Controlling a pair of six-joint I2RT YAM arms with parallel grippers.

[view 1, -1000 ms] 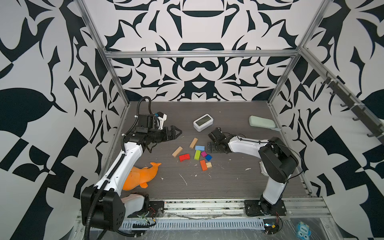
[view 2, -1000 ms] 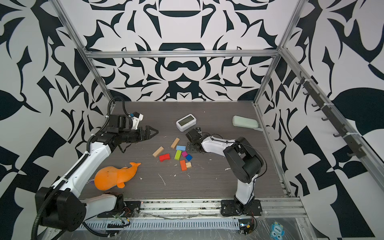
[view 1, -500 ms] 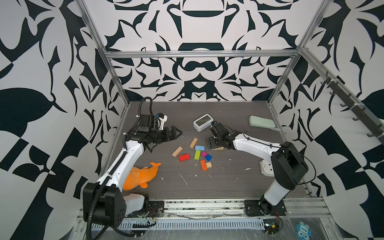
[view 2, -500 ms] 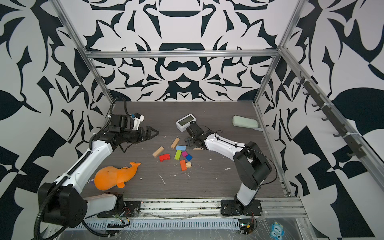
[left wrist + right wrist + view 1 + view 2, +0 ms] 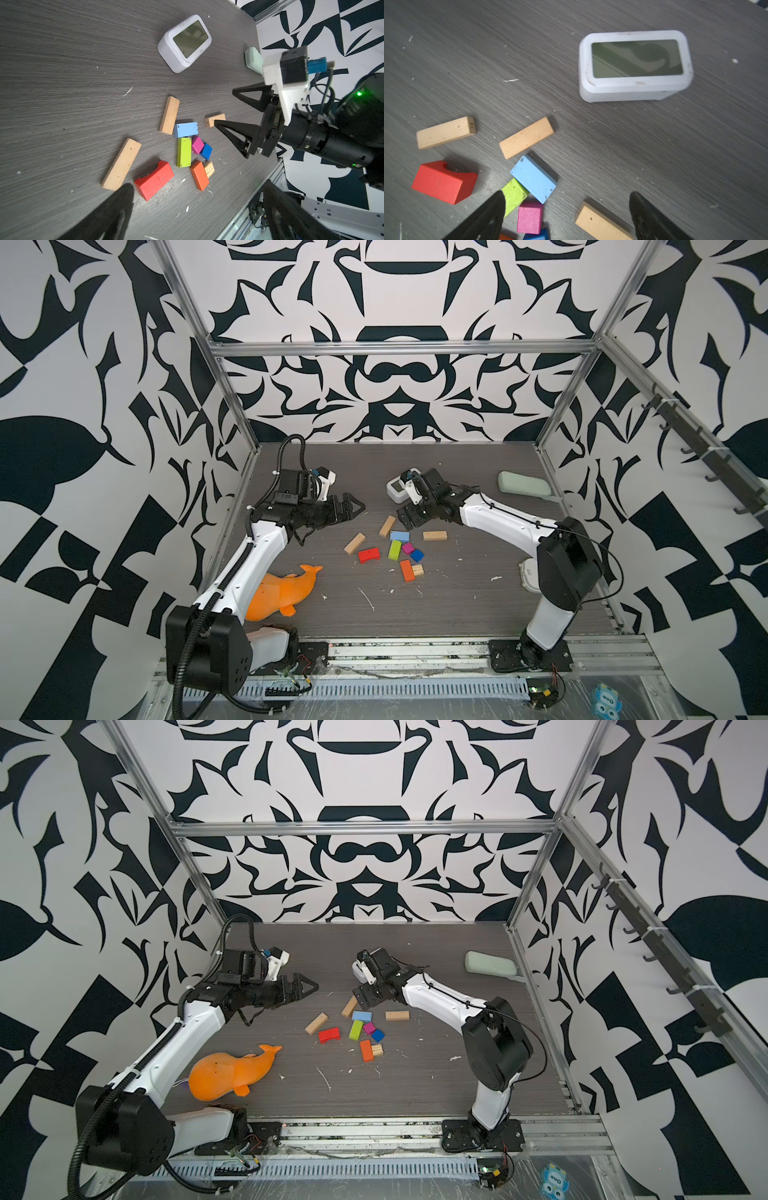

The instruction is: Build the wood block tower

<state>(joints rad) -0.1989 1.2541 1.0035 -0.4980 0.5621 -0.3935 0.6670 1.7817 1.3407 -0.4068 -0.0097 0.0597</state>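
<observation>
Ten wood blocks point(image 5: 184, 151) lie scattered just beside the right gripper point(image 5: 224, 107).

Tan bar point(image 5: 526, 137) shows bare, speckled wood; light blue block point(image 5: 533, 178) wears matt, chipped paint; clock point(image 5: 635, 66) is smooth white plastic; table point(image 5: 654, 155) looks matt grey woodgrain.

The white-and-black left arm point(image 5: 249, 568) stretches up and forward from its base, forearm nearly level. The black left claw point(image 5: 358, 508) points toward the middle, jaws spread wide, empty. The white-and-black right arm point(image 5: 498, 518) leans in opposite, elbow bent high, wrist tipped downward; the black right claw point(image 5: 224, 107) also gapes, gripping nothing.
</observation>
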